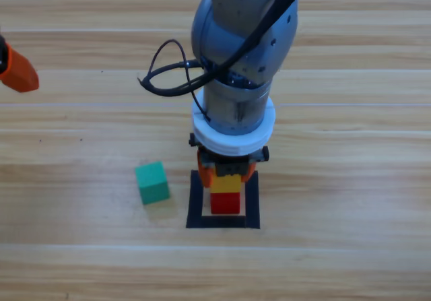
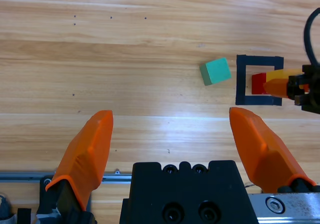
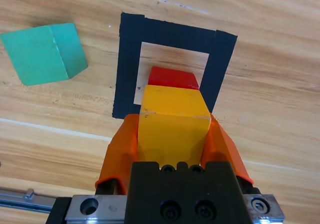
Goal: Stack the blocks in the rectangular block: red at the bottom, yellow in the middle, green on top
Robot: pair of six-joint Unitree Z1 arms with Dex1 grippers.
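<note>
Wooden tabletop (image 1: 350, 260). Yellow (image 3: 172, 126) is clamped in right end effector (image 3: 172, 134) above red (image 1: 225, 203) inside the rectangular block (image 1: 195, 203). Next: lowering squarely, then release. Green (image 1: 152, 182) lies beside. Left end effector (image 2: 175, 134) is parked wide open.

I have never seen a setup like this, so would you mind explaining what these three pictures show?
These are two robot arms with orange two-jaw grippers at a wooden table. One picture looks down from above; the other two come from cameras on each arm's wrist, looking along its jaws. On the table are a black tape rectangle and three cubes. The red cube sits inside the rectangle. The right gripper is shut on the yellow cube, holding it right over the red one. The green cube lies just outside the rectangle. The left gripper waits open at the table's left edge.
</note>
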